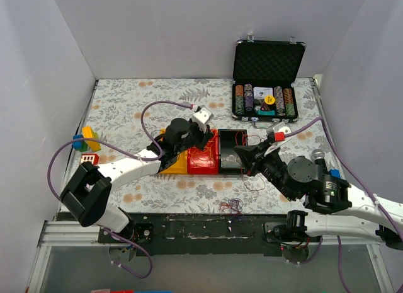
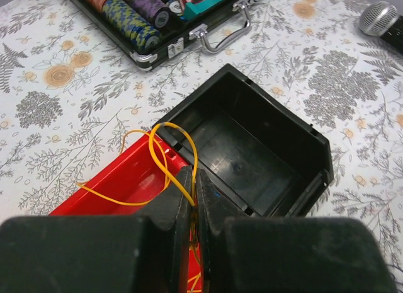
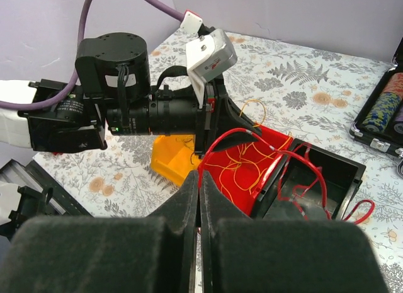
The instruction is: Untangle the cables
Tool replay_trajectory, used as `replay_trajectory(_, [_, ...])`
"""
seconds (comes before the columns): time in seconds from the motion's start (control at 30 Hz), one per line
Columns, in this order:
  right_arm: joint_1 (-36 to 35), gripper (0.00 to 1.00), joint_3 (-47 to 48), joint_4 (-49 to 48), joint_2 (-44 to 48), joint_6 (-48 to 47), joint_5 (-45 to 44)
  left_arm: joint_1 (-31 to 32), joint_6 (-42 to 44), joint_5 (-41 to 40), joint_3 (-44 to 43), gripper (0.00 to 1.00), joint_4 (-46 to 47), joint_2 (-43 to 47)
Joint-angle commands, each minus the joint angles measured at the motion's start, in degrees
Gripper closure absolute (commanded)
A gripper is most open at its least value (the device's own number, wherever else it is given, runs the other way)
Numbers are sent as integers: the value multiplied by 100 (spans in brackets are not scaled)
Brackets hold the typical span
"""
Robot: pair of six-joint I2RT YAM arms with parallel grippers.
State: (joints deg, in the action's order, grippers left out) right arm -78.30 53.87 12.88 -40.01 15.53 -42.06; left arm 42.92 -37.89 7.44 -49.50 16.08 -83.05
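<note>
Place: a robot test cell, lab not home.
Walls: plain white panels [image 1: 189,34] box me in on three sides.
Mounting: both my arms [image 1: 126,167] bolted to a black plate [image 1: 208,225] on metal framing [image 1: 50,233] at the near edge.
Props: floral cloth [image 1: 126,101], poker-chip case [image 1: 267,60], toy blocks [image 1: 88,140], coloured bins [image 1: 203,160].

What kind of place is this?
Probably a robot test booth in a lab: a left arm and right arm bolted to a table, plain white walls around, wires and bins for practice.
</note>
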Motion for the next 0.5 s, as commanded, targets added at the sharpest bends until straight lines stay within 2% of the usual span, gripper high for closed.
replay_trajectory(0.0, [-27, 99, -78, -146, 81, 82, -162, 24, -482, -665, -288, 100, 379, -220])
replay_trajectory(0.13, [-18, 99, -201, -199, 125, 143, -144, 24, -1008, -1103, -482, 100, 510, -563])
replay_trajectory(0.27, [-10, 99, -254, -207, 169, 178, -162, 50, -1554, -1219, -807, 100, 300, -941])
replay_trajectory(0.47, [-18, 99, -315, -164, 222, 214, -179, 85, -1897, -1763, -921, 100, 1, -1301])
